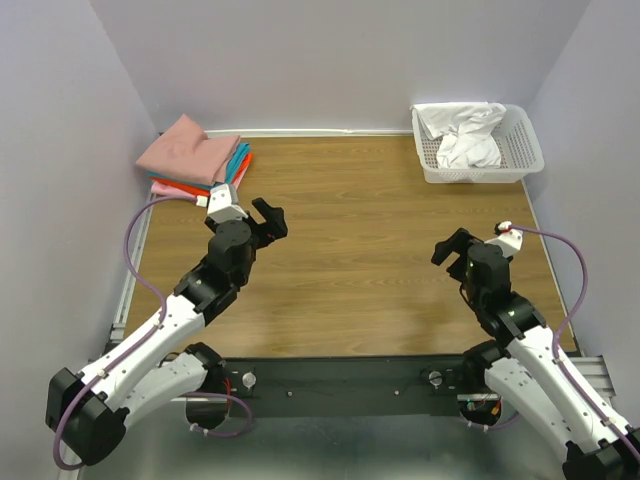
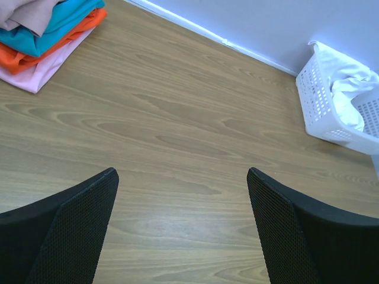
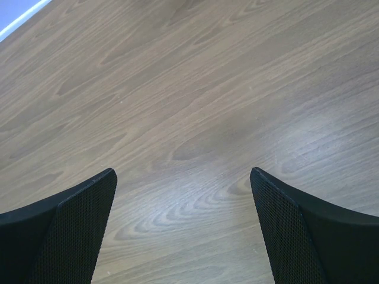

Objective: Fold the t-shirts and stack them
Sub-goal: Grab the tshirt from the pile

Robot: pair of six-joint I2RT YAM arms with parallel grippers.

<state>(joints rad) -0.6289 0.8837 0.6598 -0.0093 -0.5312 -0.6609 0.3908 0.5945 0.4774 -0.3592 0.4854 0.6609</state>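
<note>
Brown wood-grain table [image 1: 370, 250] is boxed in by pale grey walls [image 1: 330, 60] at 9, 12 & 3 o'clock. A black base plate [image 1: 340, 380] w/ both arm mounts runs along the 6 o'clock edge. The middle of the tabletop is bare wood from the arms out to the back wall, so the widest open room lies btwn the two arms & on toward 12.

Left gripper [image 1: 268, 218] hovers over the wood at approx 9 o'clock of the table centre, pointing toward 1. Its jaws are spread wide w/ nothing btwn them; the wrist view shows only wood grain in the gap. Right gripper [image 1: 447, 250] hovers at approx 3 o'clock, pointing toward 10. Its jaws are likewise wide apart, holding nothing. The two are well apart from each other.

Stack of folded tees [image 1: 195, 162] sits in the 10–11 o'clock corner, near the left & back walls, just beyond the left arm's wrist. Top to bottom: dusty pink, teal, orange-red, light pink. The top layer lies skewed vs. those below, and the lower layers' edges peek out on the 3 o'clock side.

White perforated plastic basket [image 1: 480, 174] stands in the 1–2 o'clock corner, close to the back & right walls. Crumpled white tee [image 1: 468, 140] lies inside it, unfolded, partly draped over the rim at the basket's 10 o'clock corner. Any label is too small to read.
</note>
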